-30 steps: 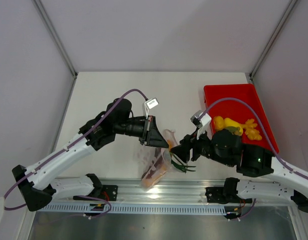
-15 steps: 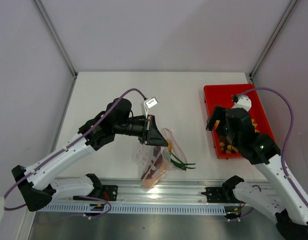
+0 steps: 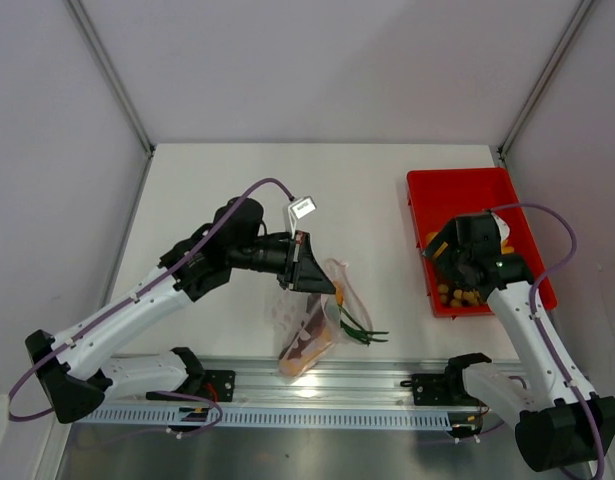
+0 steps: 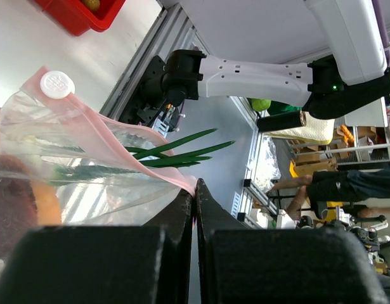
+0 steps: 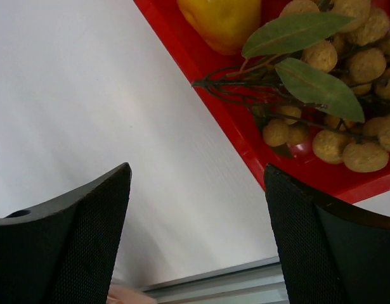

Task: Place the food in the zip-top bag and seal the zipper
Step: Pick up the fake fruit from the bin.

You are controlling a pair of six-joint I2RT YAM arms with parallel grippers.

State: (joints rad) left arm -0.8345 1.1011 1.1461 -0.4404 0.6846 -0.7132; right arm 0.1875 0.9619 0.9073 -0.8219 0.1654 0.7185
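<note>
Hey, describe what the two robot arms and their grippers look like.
The left arm and right arm have white links and black joints, each trailed by a purple cable. The left gripper and right gripper are black, two-fingered; the right one's pads show a fine mesh texture. A small white tag sits near the left wrist.
</note>
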